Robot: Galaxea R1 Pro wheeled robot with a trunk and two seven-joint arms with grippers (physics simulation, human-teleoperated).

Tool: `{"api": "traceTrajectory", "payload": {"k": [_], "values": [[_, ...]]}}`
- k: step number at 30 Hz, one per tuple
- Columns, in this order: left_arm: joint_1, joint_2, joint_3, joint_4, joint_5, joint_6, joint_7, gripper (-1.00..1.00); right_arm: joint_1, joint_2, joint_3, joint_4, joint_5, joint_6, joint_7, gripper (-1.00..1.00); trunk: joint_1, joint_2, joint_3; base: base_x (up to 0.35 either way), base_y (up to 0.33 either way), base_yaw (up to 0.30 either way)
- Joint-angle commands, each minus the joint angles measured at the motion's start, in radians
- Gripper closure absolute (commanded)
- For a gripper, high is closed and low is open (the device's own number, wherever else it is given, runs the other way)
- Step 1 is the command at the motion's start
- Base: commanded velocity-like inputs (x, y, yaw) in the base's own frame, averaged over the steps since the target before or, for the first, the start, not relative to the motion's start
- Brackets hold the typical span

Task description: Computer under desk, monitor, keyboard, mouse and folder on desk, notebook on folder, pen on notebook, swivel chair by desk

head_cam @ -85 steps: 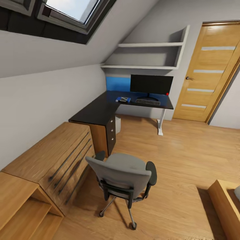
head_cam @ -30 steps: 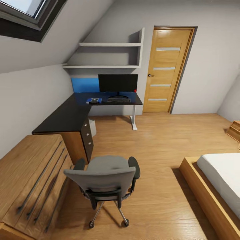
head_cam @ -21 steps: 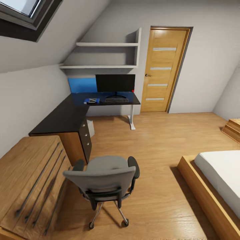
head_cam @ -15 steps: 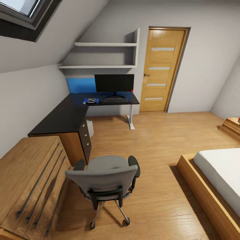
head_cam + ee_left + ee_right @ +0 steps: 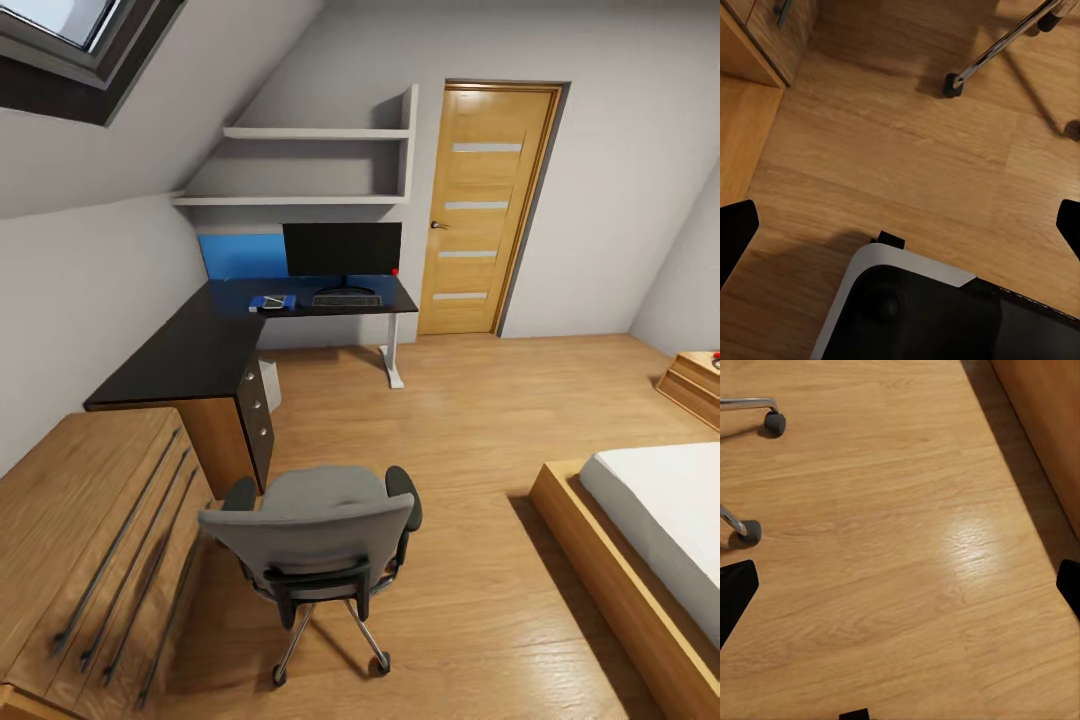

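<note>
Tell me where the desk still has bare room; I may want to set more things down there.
The desk is bare along its long near wing, from the drawer end by the wooden chest up to the corner. The far wing is crowded: monitor, keyboard in front of it, and the folder with small items on top beside that.

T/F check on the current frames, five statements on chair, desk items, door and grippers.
1. The swivel chair seat holds the blue folder. False: the seat is bare; the folder lies on the desk.
2. The monitor stands on the desk. True.
3. The keyboard lies in front of the monitor. True.
4. The door stands open. False: it is closed.
5. The left gripper clamps a chair leg. False: its fingers are spread wide over bare floor, holding nothing.
</note>
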Motion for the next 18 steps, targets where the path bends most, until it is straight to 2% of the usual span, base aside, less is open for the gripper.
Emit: {"api": "traceTrajectory", "payload": {"k": [1, 5, 12, 18], "values": [[0.001, 0.000, 0.001, -0.002, 0.010, 0.000, -0.006, -1.00, -0.001, 0.001, 0.008, 0.002, -0.003, -0.002, -0.006, -1.00, 0.000, -0.001, -0.001, -0.001, 0.002, -0.001], [0.001, 0.000, 0.001, -0.002, 0.010, 0.000, -0.006, -1.00, -0.001, 0.001, 0.008, 0.002, -0.003, -0.002, -0.006, -1.00, 0.000, -0.001, -0.001, -0.074, 0.001, -0.001], [0.001, 0.000, 0.001, -0.002, 0.010, 0.000, -0.006, -1.00, -0.001, 0.001, 0.009, 0.002, -0.002, -0.002, -0.006, -1.00, 0.000, -0.001, -0.001, -0.215, 0.038, 0.000], [0.001, 0.000, 0.001, -0.002, 0.010, 0.000, -0.006, -1.00, -0.001, 0.001, 0.009, 0.002, -0.002, -0.002, -0.006, -1.00, 0.000, -0.001, -0.001, -0.081, 0.029, 0.000]]}}
